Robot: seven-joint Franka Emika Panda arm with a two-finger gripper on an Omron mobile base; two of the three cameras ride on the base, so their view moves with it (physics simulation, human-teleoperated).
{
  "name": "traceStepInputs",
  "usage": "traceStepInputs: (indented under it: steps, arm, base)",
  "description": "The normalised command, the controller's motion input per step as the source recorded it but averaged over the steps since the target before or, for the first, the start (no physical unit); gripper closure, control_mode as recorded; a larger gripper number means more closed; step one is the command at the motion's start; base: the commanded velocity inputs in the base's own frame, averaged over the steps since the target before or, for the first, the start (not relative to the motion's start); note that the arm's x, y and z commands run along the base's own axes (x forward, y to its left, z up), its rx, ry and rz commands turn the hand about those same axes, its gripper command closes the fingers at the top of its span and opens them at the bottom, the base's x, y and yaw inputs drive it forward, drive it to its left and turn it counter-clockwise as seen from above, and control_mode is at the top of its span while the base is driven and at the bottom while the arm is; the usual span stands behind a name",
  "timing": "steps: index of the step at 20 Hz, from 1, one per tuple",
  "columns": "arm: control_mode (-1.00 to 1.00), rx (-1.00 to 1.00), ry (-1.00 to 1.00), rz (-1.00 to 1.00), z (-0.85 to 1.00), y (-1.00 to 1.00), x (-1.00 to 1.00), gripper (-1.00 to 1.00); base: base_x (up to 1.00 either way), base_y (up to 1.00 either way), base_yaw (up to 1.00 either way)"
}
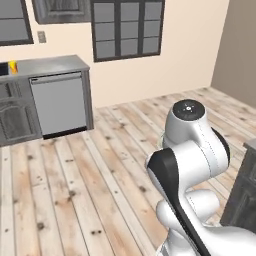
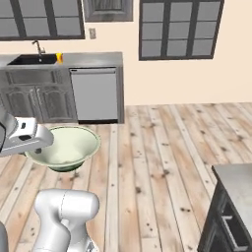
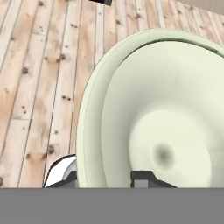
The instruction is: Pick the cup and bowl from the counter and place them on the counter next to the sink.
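My gripper is shut on the rim of the pale cream-green bowl, one finger inside the wall and one outside. The bowl hangs in the air over the wooden floor, beside the white hand at the left of the right base view. Far off, the small yellow cup stands upright on the grey counter, right beside the black sink with its slim faucet. The cup also appears at the left edge of the counter in the left base view.
A grey dishwasher front sits under the counter, with dark cabinets to its left. A second dark cabinet with a stone top stands close at the lower right. Wide plank floor lies between me and the sink counter.
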Motion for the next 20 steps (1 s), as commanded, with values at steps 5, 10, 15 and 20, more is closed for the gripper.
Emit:
traceStepInputs:
  steps: [5,10,15,20]
  arm:
    - [1.0,0.0,0.0,0.0,0.0,0.0,0.0,1.0]
    - [1.0,0.0,0.0,0.0,0.0,0.0,0.0,1.0]
    - [1.0,0.0,0.0,0.0,0.0,0.0,0.0,1.0]
    - [1.0,0.0,0.0,0.0,0.0,0.0,0.0,1.0]
  base:
    - [1.0,0.3,0.0]
    - [1.0,0.47,0.0]
    - [0.65,0.77,0.0]
    - [0.46,0.9,0.02]
